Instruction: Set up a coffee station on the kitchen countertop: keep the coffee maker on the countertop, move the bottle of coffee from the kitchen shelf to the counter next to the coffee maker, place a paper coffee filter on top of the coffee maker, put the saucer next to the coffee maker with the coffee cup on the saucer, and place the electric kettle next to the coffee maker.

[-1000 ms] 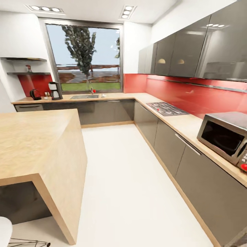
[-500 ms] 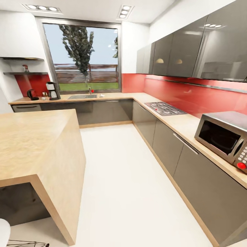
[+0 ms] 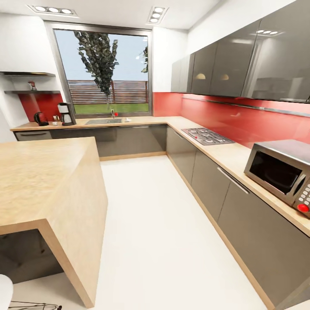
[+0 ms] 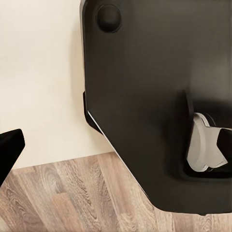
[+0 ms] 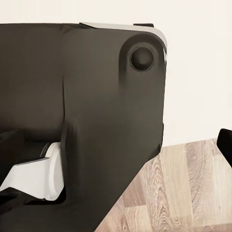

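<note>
Facing coffee maker (image 3: 67, 113) & kettle (image 3: 40, 118) on far countertop (image 3: 142, 122).

Coffee maker (image 3: 66, 114) on far countertop (image 3: 142, 122); electric kettle (image 3: 41, 119) seemingly left.

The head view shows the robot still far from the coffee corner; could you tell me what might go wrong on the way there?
1. The light wooden island counter juts into the white floor on the left, so a drifting base could clip its corner.
2. The grey lower cabinets line the right, narrowing the aisle.
3. The black coffee maker and small black electric kettle look tiny from here, so target judgement may be poor.
</note>
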`<state>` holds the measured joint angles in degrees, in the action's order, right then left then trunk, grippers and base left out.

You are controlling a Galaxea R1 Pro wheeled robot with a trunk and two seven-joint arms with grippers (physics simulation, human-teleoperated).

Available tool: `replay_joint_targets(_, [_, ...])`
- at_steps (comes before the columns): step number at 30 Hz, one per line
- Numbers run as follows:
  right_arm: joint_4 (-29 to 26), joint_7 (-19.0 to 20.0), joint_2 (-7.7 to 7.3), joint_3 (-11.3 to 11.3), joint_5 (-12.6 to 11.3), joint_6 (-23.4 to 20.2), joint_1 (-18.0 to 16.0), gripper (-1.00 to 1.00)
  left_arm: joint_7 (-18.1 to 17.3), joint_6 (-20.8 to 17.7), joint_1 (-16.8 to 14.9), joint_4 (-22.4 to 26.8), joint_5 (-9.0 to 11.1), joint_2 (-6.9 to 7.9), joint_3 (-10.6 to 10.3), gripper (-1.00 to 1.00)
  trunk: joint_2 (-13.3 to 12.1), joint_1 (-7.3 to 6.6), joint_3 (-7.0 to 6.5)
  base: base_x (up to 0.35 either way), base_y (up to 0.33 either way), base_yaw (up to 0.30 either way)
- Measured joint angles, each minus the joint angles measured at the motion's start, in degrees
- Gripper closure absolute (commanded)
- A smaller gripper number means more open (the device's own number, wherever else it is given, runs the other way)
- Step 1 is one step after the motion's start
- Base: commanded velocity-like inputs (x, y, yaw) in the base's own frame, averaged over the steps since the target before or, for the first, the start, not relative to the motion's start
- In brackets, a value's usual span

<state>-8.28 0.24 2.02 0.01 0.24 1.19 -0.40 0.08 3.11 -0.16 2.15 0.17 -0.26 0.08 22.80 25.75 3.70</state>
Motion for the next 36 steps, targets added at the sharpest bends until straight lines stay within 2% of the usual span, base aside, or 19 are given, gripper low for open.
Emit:
replay_joint_targets(11, [-0.1, -0.1, -0.09, -0.2, -0.1, -0.1, 0.0, -1.0, -0.1, 0.2, -0.1, 0.2, -0.1, 0.26, 0.0, -1.0, 0.0, 0.0, 0.01, 0.0, 0.0, 0.0])
replay_joint_targets(21, [-2.3, -0.2, -0.54, -0.2, -0.1, -0.1, 0.0, -1.0, -0.3, 0.3, -0.3, 0.3, -0.6, 0.55, -0.3, -1.0, 0.0, 0.0, 0.61, 0.0, 0.0, 0.0])
replay_joint_targets(25, [-6.9, -0.2, -1.13, -0.2, 0.0, -0.2, 0.0, -1.0, -0.2, 0.3, -1.2, 1.2, -0.6, 1.05, -0.4, -1.0, 0.0, 0.0, 0.66, 0.0, 0.0, 0.0])
replay_joint_targets(32, [-15.2, -0.4, -4.32, -0.3, 0.0, 0.0, 0.0, -1.0, -0.2, 0.3, -3.6, 9.5, -0.4, 1.72, -0.2, -1.0, 0.0, 0.0, 0.67, 0.0, 0.0, 0.0])
replay_joint_targets(36, [-19.8, -0.4, -4.94, -0.3, 0.0, 0.1, 0.0, -1.0, -0.2, 0.3, -3.8, 15.5, -0.1, 1.71, -0.1, -1.0, 0.0, 0.0, 0.68, 0.0, 0.0, 0.0])
